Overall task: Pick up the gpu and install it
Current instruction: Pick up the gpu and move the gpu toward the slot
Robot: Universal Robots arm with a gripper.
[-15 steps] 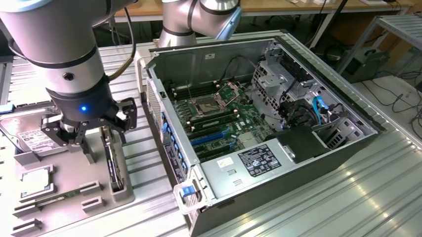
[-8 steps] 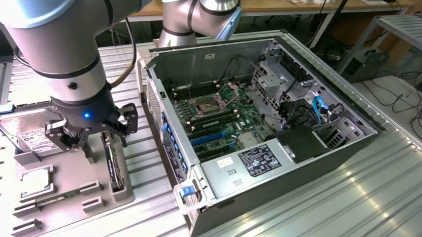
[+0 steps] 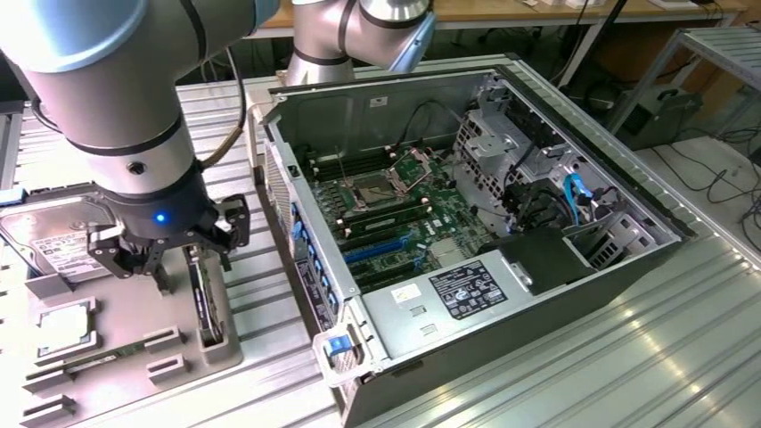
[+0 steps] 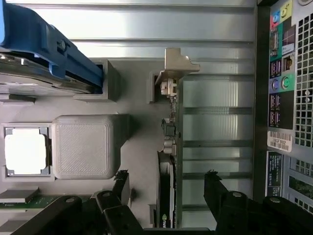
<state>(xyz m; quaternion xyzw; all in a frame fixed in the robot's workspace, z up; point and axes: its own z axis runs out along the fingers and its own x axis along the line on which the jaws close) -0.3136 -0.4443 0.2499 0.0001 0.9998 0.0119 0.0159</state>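
The gpu (image 3: 208, 303) stands on its long edge in a slot of the grey parts tray (image 3: 131, 308), at the tray's side nearest the computer. In the wrist view the gpu (image 4: 168, 152) appears as a thin dark strip with small components along it and its pale metal bracket (image 4: 176, 66) at the far end. My gripper (image 3: 167, 266) hangs just above the card and is open. One black finger (image 4: 120, 183) is on each side of the card's near end, the other finger (image 4: 212, 183) over the ribbed table, and neither touches it.
The tray also holds a hard drive (image 3: 53, 241) in a blue carrier (image 4: 49, 49), a square processor chip (image 4: 24, 152), a grey block (image 4: 85, 147) and a memory stick (image 4: 19, 200). The open computer case (image 3: 476, 223) lies at the exterior view's right, its rear ports (image 4: 286, 73) facing the tray.
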